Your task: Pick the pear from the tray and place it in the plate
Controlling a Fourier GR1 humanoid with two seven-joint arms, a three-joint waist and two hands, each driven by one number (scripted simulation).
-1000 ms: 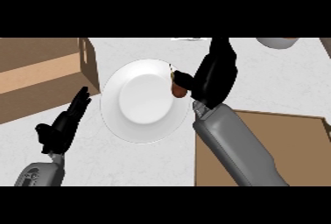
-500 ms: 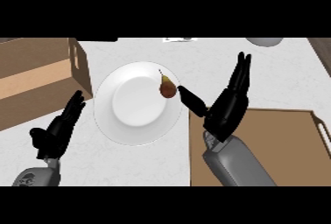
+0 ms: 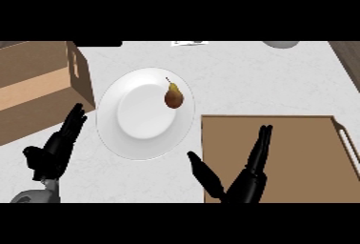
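Looking down through the head view, the white plate [image 3: 116, 136] lies on the pale counter [image 3: 253, 81] and serves as the anchor for everything else. The pear [image 3: 174, 98] rests on the plate, in its upper right part, where the flat middle meets the broad rim; the fruit is brown with a yellower neck, and its thin stem points up and slightly left. Nothing touches the pear. Just right of the plate and a little lower lies the brown tray [image 3: 302, 143], its near corner close beside the plate's right rim; whether the two touch I cannot tell. The right hand [image 3: 246, 185] shows below and right of the plate, over the tray's left edge, with its fingers [image 3: 261, 145] straight and close together, pointing up the view, and its thumb spread out toward the plate; it holds nothing. The left hand [image 3: 51, 155] rests left of the plate's lower rim, fingers straight and relaxed, tips near the rim, empty too. Left of the plate and higher stands a brown box [image 3: 35, 86], its corner just beside the plate's upper left rim. Well above and right of the plate, a grey rounded object [image 3: 281, 44] is cut off by the view's edge.
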